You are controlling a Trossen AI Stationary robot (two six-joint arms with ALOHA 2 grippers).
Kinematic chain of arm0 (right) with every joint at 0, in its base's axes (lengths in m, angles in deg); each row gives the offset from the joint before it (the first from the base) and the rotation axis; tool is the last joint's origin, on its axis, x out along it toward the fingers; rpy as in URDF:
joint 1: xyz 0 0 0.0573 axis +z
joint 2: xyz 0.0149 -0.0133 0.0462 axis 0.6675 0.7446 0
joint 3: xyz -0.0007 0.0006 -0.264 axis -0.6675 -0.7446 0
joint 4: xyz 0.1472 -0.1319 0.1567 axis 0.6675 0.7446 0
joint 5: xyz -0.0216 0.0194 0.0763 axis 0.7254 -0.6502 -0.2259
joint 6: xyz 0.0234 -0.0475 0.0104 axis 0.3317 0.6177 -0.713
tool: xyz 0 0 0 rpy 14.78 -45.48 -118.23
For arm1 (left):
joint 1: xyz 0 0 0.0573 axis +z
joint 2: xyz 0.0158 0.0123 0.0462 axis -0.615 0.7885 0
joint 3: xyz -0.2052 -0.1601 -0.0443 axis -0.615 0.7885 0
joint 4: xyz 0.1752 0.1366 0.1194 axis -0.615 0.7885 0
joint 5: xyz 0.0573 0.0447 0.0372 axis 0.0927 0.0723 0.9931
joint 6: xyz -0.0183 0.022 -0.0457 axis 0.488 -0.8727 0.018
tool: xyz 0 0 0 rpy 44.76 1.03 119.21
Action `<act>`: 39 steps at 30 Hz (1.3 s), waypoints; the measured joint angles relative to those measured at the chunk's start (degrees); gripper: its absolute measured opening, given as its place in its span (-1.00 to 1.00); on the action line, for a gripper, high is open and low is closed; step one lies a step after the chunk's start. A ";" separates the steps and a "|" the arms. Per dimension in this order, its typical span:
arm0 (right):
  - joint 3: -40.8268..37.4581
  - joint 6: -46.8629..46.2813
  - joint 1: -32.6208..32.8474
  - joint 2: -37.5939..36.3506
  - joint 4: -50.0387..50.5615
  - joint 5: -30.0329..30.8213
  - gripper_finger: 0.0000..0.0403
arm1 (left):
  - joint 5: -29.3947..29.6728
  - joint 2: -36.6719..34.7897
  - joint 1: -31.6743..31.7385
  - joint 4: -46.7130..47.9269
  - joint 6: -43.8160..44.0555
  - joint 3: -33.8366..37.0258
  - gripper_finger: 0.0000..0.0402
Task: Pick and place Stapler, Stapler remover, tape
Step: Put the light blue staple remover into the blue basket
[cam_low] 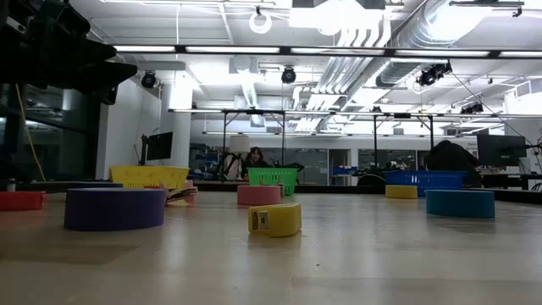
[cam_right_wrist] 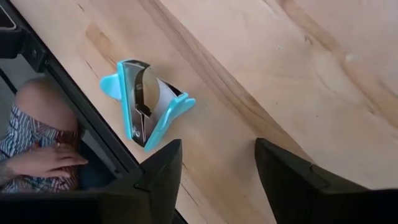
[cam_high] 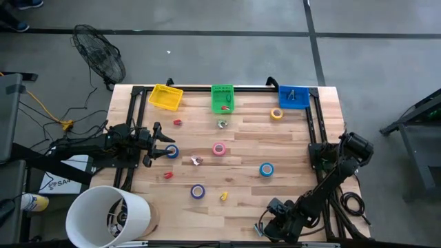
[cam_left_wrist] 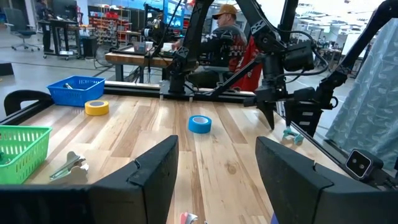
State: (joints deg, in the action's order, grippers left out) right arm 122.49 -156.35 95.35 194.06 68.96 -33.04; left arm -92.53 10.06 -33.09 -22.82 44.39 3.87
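Note:
My right gripper (cam_right_wrist: 217, 146) is open above the table's near right edge (cam_high: 265, 226). A light-blue stapler remover (cam_right_wrist: 146, 102) lies flat on the wood just ahead of its fingers, untouched. My left gripper (cam_left_wrist: 214, 149) is open near the table's left side (cam_high: 162, 142), beside a blue tape roll (cam_high: 171, 151). Other tape rolls lie flat: pink (cam_high: 219, 149), blue (cam_high: 266, 169), purple (cam_high: 198, 191), yellow (cam_high: 276, 114). A small silver stapler (cam_high: 222, 124) remover lies in front of the green basket.
Yellow (cam_high: 166, 96), green (cam_high: 222, 98) and blue (cam_high: 293, 96) baskets stand along the far edge. Small red pieces (cam_high: 177, 122) and a yellow piece (cam_high: 224, 196) lie scattered on the table. A person's hand (cam_right_wrist: 43, 155) shows beyond the near edge. A white bucket (cam_high: 110, 217) sits at the near left corner.

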 joint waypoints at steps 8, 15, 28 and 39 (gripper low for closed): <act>0.00 0.89 0.57 0.04 -1.95 -3.39 0.00 | 0.00 0.00 -0.02 0.00 0.00 0.00 0.05; -0.09 1.43 0.63 0.17 -5.79 -4.17 0.00 | 0.00 0.00 0.00 0.00 0.00 0.01 0.05; -0.02 2.68 -0.22 0.12 -2.97 -3.61 0.12 | -0.02 0.00 -0.02 0.00 0.00 0.00 0.05; -0.07 4.87 -0.27 0.11 -7.91 -1.76 0.36 | 0.00 0.00 -0.01 0.00 0.00 0.01 0.05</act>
State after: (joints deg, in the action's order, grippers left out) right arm 122.42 -151.48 95.08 194.17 61.05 -34.79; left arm -92.53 10.06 -33.10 -22.82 44.39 3.88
